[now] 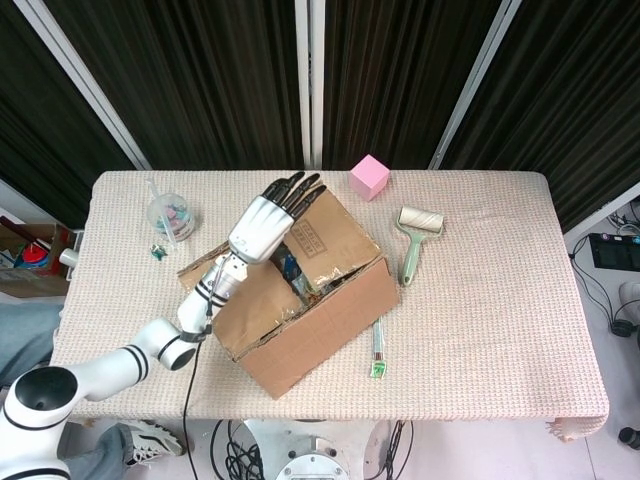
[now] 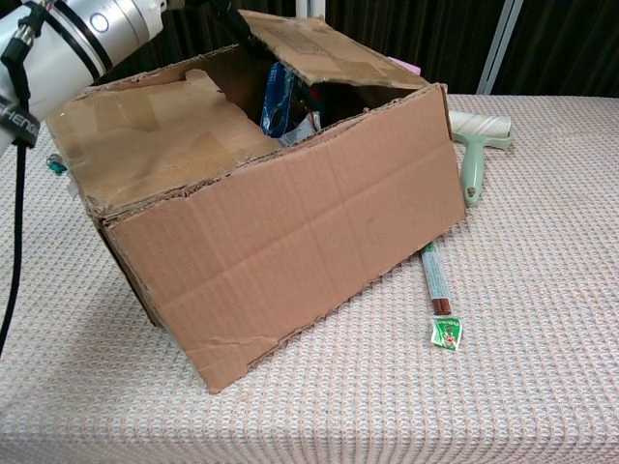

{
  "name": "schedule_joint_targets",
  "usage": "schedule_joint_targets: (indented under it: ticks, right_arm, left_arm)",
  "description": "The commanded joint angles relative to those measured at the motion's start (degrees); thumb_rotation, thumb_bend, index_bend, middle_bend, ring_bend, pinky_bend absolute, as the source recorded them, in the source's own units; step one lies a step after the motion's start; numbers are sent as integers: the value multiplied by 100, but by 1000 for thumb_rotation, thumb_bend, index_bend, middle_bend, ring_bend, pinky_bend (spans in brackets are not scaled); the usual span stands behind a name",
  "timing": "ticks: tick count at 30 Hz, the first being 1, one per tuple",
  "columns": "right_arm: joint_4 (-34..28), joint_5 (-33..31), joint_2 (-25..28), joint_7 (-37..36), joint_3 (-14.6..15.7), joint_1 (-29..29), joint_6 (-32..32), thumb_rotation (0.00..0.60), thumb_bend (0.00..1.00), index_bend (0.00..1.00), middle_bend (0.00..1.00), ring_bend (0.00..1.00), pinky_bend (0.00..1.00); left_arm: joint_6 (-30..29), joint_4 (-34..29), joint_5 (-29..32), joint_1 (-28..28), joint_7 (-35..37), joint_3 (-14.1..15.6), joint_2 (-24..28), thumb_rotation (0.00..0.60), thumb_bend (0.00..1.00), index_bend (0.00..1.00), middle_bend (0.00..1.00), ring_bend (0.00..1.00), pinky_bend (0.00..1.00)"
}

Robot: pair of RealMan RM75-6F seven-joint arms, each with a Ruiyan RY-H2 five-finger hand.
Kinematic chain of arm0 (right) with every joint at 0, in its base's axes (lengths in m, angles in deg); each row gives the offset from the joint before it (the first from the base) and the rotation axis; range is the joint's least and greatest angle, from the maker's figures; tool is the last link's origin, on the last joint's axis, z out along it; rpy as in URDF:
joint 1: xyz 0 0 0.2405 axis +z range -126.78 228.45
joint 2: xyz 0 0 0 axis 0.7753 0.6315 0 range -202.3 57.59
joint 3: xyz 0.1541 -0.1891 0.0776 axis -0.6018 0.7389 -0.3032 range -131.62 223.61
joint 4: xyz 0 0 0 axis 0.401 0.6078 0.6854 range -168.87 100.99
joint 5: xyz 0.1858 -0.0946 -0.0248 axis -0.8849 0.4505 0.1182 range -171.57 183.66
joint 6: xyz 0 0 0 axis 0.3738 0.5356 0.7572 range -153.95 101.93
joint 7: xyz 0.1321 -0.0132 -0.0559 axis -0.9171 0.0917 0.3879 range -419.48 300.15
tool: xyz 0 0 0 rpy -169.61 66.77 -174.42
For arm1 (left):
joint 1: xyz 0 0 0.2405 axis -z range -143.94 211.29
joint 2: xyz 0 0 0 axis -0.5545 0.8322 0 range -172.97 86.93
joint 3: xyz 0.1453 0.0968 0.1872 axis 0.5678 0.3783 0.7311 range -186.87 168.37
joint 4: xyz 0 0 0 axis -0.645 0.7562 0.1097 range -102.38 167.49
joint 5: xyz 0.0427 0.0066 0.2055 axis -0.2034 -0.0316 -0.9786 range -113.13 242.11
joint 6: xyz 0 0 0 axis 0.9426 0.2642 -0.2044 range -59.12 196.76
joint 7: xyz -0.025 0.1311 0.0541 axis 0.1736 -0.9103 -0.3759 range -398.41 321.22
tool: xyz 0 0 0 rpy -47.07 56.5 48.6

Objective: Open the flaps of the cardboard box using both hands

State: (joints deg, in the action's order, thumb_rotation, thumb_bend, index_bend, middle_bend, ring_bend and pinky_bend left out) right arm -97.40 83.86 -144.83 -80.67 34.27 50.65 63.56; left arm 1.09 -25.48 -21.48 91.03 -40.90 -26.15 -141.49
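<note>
The left hand point(image 1: 265, 222), silver with black fingers, lifts the far flap point(image 1: 322, 228) of the corrugated cardboard box point(image 2: 290, 222). Its grip is hidden. The woven desk point(image 1: 480, 320) carries it.

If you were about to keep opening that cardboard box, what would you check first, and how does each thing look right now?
1. Left hand at the far flap: ok, its fingers reach the flap's edge.
2. Far flap lifted: ok, the chest view shows it raised.
3. Near flap opened: not ok, it lies flat.
4. Right hand ready: cannot tell, neither view shows it.
5. Cardboard box steady on the table: ok.
6. Lint roller clear of the box: ok, apart.
</note>
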Motion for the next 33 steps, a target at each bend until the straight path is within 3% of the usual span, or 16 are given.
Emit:
schedule_joint_targets:
  ticks: [1,7,13,22,33]
  right_arm:
    - [-12,4,19,-30,-11,-9,15,600,321,0,0,0,0]
    - [-90,47,59,-81,-23,-46,116,600,321,0,0,0,0]
    - [-118,36,76,-126,-33,-50,90,600,321,0,0,0,0]
    - [-42,-27,73,-302,-94,-16,-7,600,321,0,0,0,0]
    - [-25,-70,135,-406,-126,4,-105,600,322,0,0,0,0]
  left_arm:
    - [-5,-21,174,166,89,-259,11,600,85,0,10,53,211]
    - [115,224,700,652,117,-900,-290,600,85,0,5,53,207]
    - [361,806,1039,1275,89,-1241,-773,600,86,0,0,53,190]
    - [629,1983,1248,2117,425,-1395,-1510,600,86,0,0,43,187]
    - [666,2932,1252,2638,892,-1284,-1982,600,86,0,0,39,185]
